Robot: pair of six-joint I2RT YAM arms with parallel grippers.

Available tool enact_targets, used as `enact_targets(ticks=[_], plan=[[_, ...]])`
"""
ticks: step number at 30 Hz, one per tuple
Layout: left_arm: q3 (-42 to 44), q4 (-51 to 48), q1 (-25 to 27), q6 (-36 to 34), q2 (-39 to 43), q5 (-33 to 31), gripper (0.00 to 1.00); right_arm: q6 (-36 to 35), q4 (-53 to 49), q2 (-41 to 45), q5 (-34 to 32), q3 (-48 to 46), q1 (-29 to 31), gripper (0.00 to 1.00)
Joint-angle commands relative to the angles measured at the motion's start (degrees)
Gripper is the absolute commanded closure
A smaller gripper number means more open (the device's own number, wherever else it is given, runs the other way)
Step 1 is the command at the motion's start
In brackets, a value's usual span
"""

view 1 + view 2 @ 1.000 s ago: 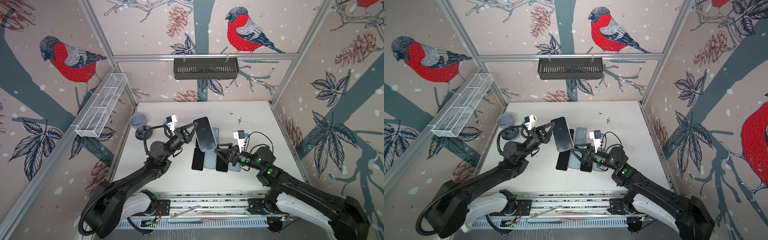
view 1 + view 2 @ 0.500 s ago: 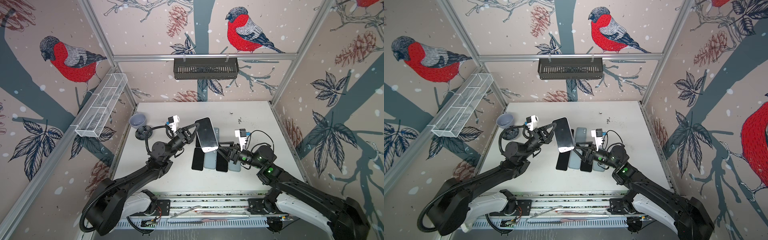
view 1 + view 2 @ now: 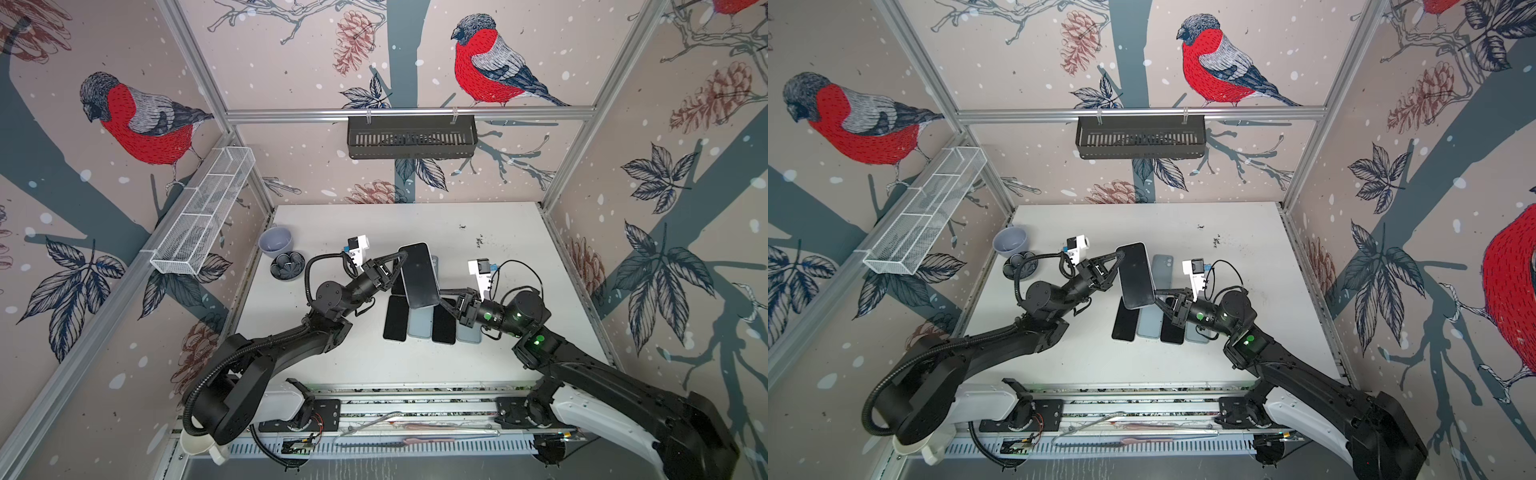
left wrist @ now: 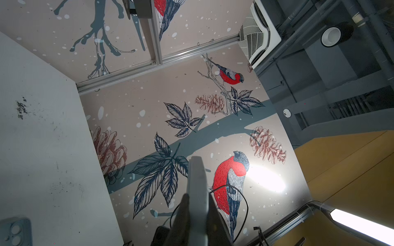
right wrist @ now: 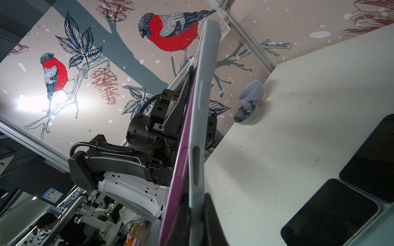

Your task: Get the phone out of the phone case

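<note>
Both left pincer [image 3: 404, 266] and right pincer [image 3: 441, 298] tight on the phone [image 3: 420, 274] in its case [image 5: 201, 106].

my left arm stretches forward from its base, elbow low and forearm rising toward the middle. my left gripper [image 3: 401, 266] is clamped tight on the long side of the phone [image 3: 419, 274], holding it aloft and tilted. my right arm reaches in from the opposite side with the wrist about level. my right gripper [image 3: 441, 297] is pinched closed on the lower end of the phone case [image 5: 204, 106], one of my fingertips [image 5: 213, 213] on each face.
</note>
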State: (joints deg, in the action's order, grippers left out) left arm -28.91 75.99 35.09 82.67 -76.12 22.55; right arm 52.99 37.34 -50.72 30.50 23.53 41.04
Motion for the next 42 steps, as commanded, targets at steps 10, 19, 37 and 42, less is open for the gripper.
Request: enact_targets(ticks=[10, 19, 37, 42], plan=[[-7.76, -17.99, -0.37, -19.09, -4.87, -2.03, 0.18, 4.97, -16.82, 2.39, -3.46, -0.74, -10.94, 1.00], [-21.89, -56.21, 12.71, -56.45, -2.39, -17.47, 0.02, 3.65, -21.71, 5.62, -4.58, -2.25, -18.92, 1.00], [-31.86, -70.77, 27.66, -84.65, -12.13, -32.93, 0.23, 3.98, -19.27, 2.85, -0.27, -4.09, -21.07, 1.00], [-32.53, -69.23, 27.75, -85.65, -14.14, -33.08, 0.27, 4.21, -19.45, 4.35, -0.12, -4.80, -20.94, 1.00]])
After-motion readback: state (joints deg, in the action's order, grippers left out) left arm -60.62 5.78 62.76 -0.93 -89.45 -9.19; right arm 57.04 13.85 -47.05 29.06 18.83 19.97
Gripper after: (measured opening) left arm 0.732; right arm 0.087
